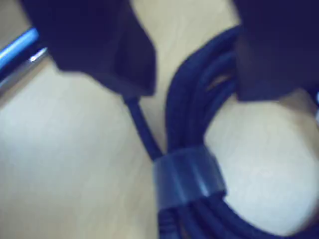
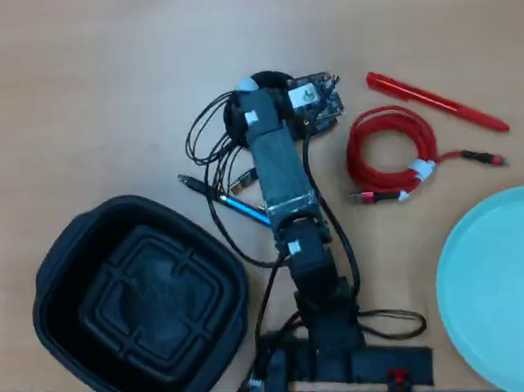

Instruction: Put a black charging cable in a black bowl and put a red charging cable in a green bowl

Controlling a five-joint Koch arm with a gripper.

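Two dark jaws stand parted at the wrist view's top, straddling the black charging cable [image 1: 199, 149] lying on the bench [image 1: 75, 174]; contact unclear.

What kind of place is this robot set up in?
Probably a desk or hobby workbench: a light wooden tabletop with a red pen, a coiled red charging cable and the arm's loose wires lying about.
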